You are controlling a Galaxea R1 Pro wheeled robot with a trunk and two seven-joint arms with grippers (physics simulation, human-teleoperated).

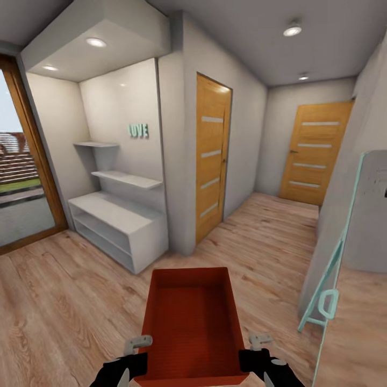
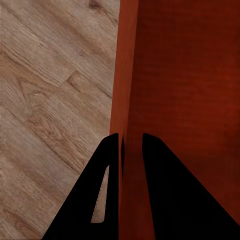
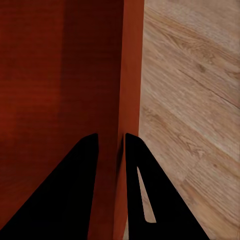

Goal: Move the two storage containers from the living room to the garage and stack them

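Head view: both tools clamp orange bin (image 1: 193, 317) walls, hallway.

We see the storage container (image 1: 193, 322) with its near wall cut off by the head view's lower edge. Both arms run off that edge. The wall lettering (image 1: 138, 130) reads "LOVE".

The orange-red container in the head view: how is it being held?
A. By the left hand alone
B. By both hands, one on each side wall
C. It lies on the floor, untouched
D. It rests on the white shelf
B: the left hand and right hand each pinch a side wall of the container above the wood floor.
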